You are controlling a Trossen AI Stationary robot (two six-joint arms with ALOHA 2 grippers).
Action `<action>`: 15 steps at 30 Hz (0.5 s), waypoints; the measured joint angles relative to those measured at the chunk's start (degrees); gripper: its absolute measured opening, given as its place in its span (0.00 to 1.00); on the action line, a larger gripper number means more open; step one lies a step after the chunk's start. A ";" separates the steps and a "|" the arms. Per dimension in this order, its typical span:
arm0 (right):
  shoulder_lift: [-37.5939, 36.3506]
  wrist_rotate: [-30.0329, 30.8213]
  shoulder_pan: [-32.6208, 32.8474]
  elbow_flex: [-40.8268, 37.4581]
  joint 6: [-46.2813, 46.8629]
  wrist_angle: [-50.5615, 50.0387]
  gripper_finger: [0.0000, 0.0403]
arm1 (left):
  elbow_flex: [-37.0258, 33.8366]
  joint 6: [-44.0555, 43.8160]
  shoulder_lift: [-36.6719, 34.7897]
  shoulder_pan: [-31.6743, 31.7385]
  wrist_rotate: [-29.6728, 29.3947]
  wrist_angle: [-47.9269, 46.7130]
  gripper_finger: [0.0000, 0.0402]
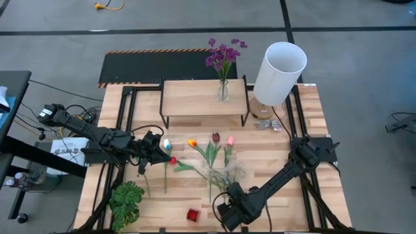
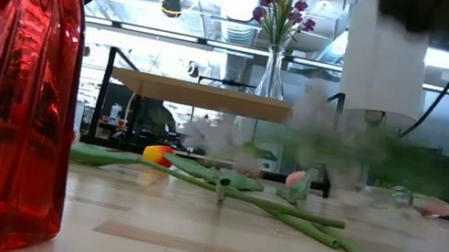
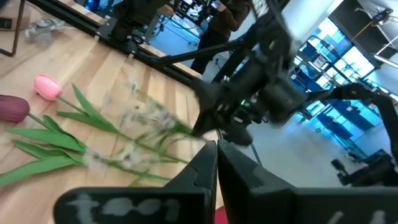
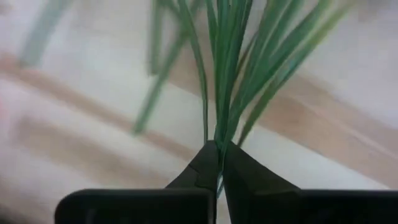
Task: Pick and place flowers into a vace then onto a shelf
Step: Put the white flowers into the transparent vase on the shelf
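Several tulips lie on the table: white (image 1: 167, 143), red (image 1: 172, 160), orange (image 1: 192, 142), maroon (image 1: 216, 137) and pink (image 1: 230, 140). A bunch of small white blossoms (image 1: 221, 172) on thin green stems reaches from them toward my right gripper (image 4: 221, 149), which is shut on its stems near the table's front edge. My left gripper (image 3: 216, 163) hovers shut with nothing in it beside the white tulip. Purple flowers (image 1: 223, 55) stand in a glass vase (image 1: 223, 91) on the wooden shelf (image 1: 195, 97). A red vase (image 2: 1, 77) stands at the front edge. My right gripper pinches the bunch's thin green stems (image 4: 221, 132) between its two fingers, near their lower ends. The fingers come from above, pointing down. The stems fan out from the fingertips toward the tulips (image 3: 149, 118); whether the blossom end is clear of the table I cannot tell.
A tall white cylinder (image 1: 279, 70) stands at the shelf's right end. A green leafy plant (image 1: 127, 201) lies at the front left corner. A black panel (image 1: 162, 65) with a striped edge lies behind the shelf. Bare wood shows at the front right.
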 joint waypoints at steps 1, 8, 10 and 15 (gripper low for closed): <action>-0.65 0.09 0.37 1.90 -1.73 -3.39 0.01 | 0.00 -0.01 -0.01 0.00 0.02 0.15 0.00; -4.75 1.76 2.16 12.61 -15.56 -5.41 0.00 | 0.00 -0.31 0.01 0.00 2.31 1.27 0.00; -6.80 2.28 1.75 13.85 -20.55 -2.53 0.00 | 0.00 -0.33 -0.01 0.00 3.32 1.45 0.00; -11.66 0.26 -1.40 14.04 -30.92 10.48 0.00 | 0.00 0.10 -0.01 0.00 6.20 1.51 0.00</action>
